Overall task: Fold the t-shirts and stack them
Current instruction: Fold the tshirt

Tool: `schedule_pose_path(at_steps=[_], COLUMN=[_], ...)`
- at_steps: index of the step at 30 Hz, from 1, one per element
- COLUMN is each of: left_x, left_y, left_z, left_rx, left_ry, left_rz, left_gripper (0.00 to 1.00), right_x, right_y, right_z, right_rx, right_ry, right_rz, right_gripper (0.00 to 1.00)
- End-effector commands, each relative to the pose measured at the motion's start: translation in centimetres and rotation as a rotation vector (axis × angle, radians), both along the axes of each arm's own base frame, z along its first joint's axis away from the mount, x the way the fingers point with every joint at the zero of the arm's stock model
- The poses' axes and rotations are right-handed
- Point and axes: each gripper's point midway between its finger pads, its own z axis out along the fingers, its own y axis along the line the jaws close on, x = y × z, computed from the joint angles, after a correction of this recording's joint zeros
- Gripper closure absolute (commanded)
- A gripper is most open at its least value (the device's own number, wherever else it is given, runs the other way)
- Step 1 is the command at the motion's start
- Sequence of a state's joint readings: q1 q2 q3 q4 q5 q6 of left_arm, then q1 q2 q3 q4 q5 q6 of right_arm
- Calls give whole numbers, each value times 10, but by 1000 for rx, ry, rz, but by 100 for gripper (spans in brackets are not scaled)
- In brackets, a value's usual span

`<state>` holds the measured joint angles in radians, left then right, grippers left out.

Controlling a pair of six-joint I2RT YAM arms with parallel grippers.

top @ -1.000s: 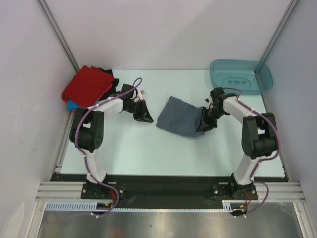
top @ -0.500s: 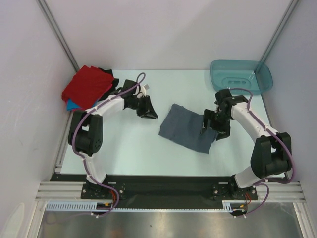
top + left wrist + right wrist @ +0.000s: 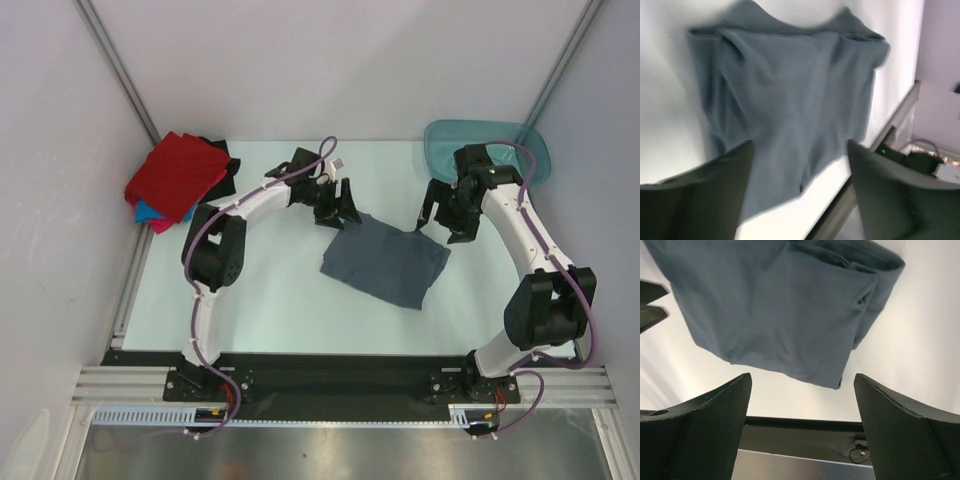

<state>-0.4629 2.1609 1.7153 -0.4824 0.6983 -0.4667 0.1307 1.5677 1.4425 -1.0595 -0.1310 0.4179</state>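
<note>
A slate grey-blue t-shirt (image 3: 386, 263) lies folded flat in the middle of the table. My left gripper (image 3: 343, 213) hovers at its far left corner, open and holding nothing. My right gripper (image 3: 438, 218) hangs open over the far right corner, also holding nothing. The left wrist view looks down on the grey-blue t-shirt (image 3: 790, 90) past the spread, blurred fingers (image 3: 695, 200). In the right wrist view the grey-blue t-shirt (image 3: 775, 305) lies beyond the wide-apart fingers (image 3: 910, 435). Folded t-shirts are piled at the far left, a red one (image 3: 178, 175) on top of blue (image 3: 148, 211), pink and black (image 3: 214, 148).
A teal plastic tub (image 3: 500, 150) stands at the far right corner, just behind the right arm. White walls close in the table (image 3: 270, 300) on three sides. A black rail (image 3: 330, 370) with the arm bases runs along the near edge.
My right gripper has let go of the grey-blue t-shirt, opened and drawn back toward the tub. The left gripper swung right to the shirt's far corner and opened. The shirt now lies flat.
</note>
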Motion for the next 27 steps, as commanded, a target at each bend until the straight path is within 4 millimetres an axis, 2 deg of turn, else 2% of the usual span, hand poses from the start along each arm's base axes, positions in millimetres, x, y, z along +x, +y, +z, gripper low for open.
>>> schedule_pose_path(at_steps=[1, 2, 8, 10, 12, 13, 14, 19, 27], left_x=[28, 31, 56, 60, 63, 67, 65, 62, 41], left_y=[-4, -3, 21, 25, 26, 23, 21, 0, -22], left_z=[5, 3, -10, -12, -24, -24, -37, -46, -60], left_rx=[21, 33, 212, 244, 265, 269, 290, 251, 195], left_ry=[-68, -85, -200, -219, -217, -226, -218, -216, -166], left_rz=[27, 23, 95, 102, 89, 89, 71, 40, -19], left_gripper=[14, 1, 0, 0, 0, 0, 0, 0, 0], right_x=[18, 20, 18, 15, 12, 11, 10, 7, 6], right_y=[3, 4, 9, 10, 8, 8, 8, 3, 3], right_z=[18, 21, 22, 21, 20, 21, 22, 25, 21], right_rx=[21, 29, 66, 70, 68, 68, 70, 66, 75], right_ry=[-51, -57, -51, -39, -24, -25, -25, -12, 9], right_rz=[2, 2, 3, 10, 11, 14, 15, 11, 1], right_gripper=[11, 11, 11, 11, 11, 11, 11, 11, 12])
